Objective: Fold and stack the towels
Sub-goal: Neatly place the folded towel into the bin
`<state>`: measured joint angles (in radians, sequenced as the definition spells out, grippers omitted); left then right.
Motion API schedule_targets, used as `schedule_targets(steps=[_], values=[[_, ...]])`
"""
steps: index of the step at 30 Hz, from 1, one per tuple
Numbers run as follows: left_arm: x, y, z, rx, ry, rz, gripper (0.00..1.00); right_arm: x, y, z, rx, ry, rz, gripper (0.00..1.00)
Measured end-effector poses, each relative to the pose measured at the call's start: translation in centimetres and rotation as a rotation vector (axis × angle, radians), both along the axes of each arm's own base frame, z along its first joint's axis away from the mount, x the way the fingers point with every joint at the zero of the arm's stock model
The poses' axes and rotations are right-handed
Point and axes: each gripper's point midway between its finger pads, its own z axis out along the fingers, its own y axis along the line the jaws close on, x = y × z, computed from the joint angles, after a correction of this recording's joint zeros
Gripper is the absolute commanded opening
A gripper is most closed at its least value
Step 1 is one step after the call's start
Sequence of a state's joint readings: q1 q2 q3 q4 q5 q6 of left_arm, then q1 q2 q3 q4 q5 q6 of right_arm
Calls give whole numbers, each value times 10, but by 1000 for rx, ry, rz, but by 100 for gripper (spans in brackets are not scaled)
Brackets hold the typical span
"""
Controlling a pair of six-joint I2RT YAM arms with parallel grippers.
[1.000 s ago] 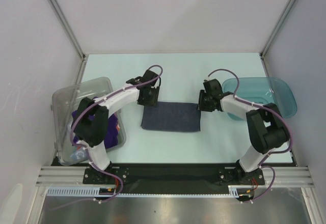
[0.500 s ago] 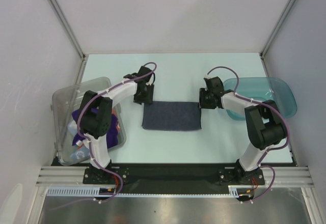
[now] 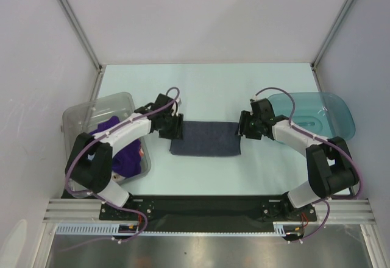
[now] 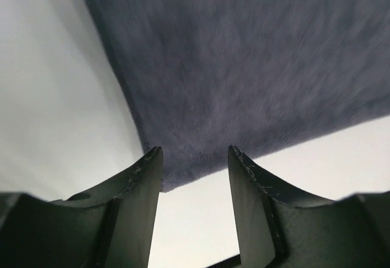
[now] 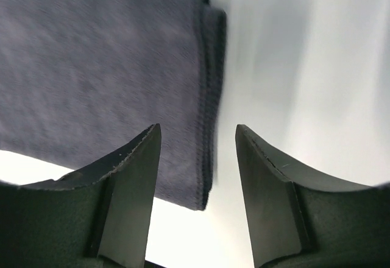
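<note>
Pale table (image 3: 213, 88), white walls (image 3: 207, 18); navy towel (image 3: 205, 139) between parted left tool (image 4: 194, 153) and parted right tool (image 5: 198, 131).

Navy towel (image 3: 205, 138) flat on table (image 3: 210, 91), L gripper (image 3: 172, 128) & R gripper (image 3: 244, 127) at its ends.

Arms (image 3: 125, 133) wht/blk, purple cables (image 3: 173, 91), blk hands (image 4: 194, 157).

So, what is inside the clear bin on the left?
A purple towel lies bunched in the clear bin. The left arm covers part of it, so anything beneath is hidden.
</note>
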<state>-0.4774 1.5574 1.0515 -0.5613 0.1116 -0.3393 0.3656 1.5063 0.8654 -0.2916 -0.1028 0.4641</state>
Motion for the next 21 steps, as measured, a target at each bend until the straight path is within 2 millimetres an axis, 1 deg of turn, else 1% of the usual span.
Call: schedule_targets(steps=[2, 4, 6, 11, 13, 16, 19, 20, 21], values=[[-20, -2, -22, -1, 69, -19, 52, -6, 0, -8, -3, 17, -8, 59], [-35, -1, -38, 1, 121, -23, 52, -10, 2, -12, -6, 20, -2, 60], [-44, 2, -47, 10, 152, -16, 52, -12, 7, -17, -5, 22, 5, 60], [-41, 9, -54, 52, 145, 22, 52, -21, 17, -32, -3, 38, 25, 59], [-40, 11, -56, 62, 147, 33, 52, -19, 20, -31, 1, 26, 25, 57], [-39, 12, -57, 66, 146, 46, 52, -18, 25, -33, 11, 11, 26, 51], [-39, 12, -57, 67, 146, 56, 52, -19, 27, -34, 16, 5, 31, 33], [-39, 12, -57, 67, 146, 58, 52, -20, 27, -36, 13, 6, 30, 23], [-39, 12, -57, 65, 147, 62, 52, -20, 26, -37, 8, 7, 30, 20]])
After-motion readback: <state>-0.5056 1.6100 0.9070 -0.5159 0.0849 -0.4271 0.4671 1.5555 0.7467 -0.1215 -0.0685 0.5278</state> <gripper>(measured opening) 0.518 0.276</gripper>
